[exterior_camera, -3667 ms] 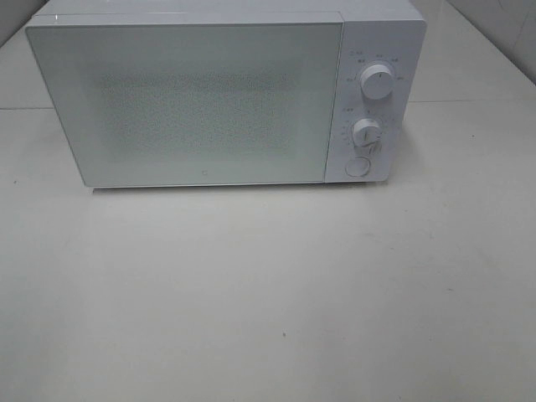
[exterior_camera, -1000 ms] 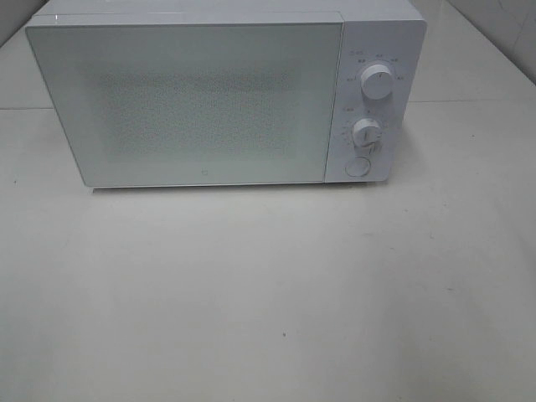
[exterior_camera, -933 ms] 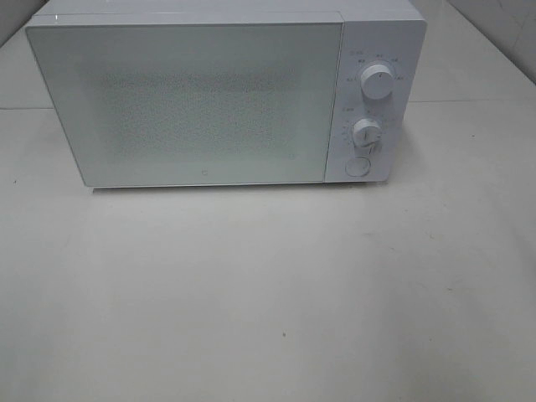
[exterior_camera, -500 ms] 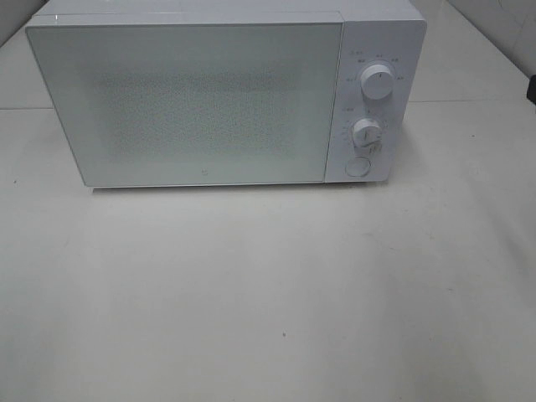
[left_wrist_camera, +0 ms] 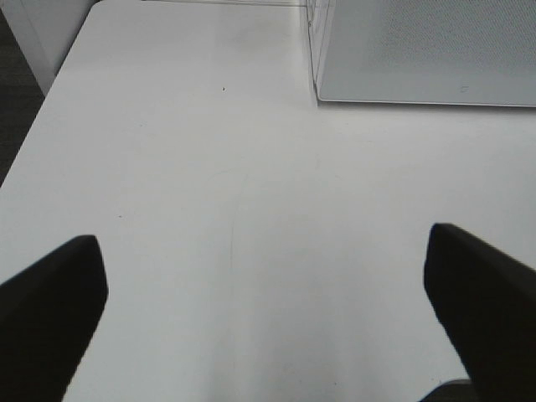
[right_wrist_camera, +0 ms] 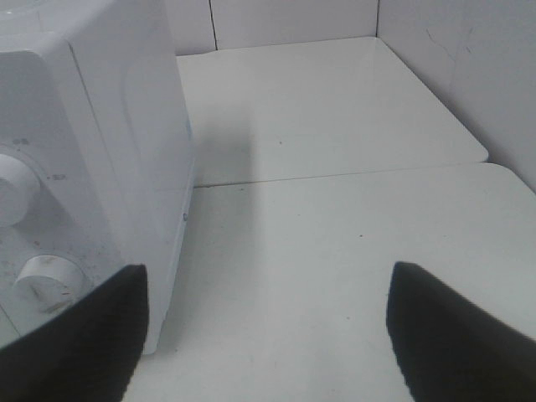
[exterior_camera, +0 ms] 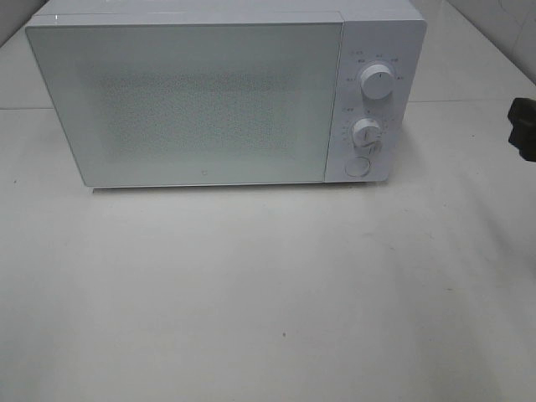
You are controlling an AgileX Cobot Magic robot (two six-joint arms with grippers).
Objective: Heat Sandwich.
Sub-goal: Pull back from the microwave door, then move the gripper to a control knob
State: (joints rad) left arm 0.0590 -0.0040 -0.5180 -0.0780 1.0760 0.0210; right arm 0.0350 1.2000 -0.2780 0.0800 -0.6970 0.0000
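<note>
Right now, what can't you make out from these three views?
- Sandwich: in no view. In exterior high, the frosted door of the microwave hides the inside.
- Dial labels: too small to read, exterior high.
- Right arm: cut off by the frame edge, exterior high.
- Left gripper: only its fingertips show, left wrist; absent from exterior high.

You have a microwave [exterior_camera: 377, 33] cased in what looks like smooth white plastic. Its door [exterior_camera: 184, 105] is a glossy, glass-like panel with a fine dotted mesh behind it, catching soft glare. The upper knob [exterior_camera: 378, 84], lower knob [exterior_camera: 366, 132] and round button [exterior_camera: 358, 167] look like smooth white plastic. The table [exterior_camera: 268, 301] is matt off-white, faintly speckled. The fingers [left_wrist_camera: 481, 310] of the left gripper [left_wrist_camera: 264, 310] and of the right gripper [right_wrist_camera: 264, 335] look matt black.
</note>
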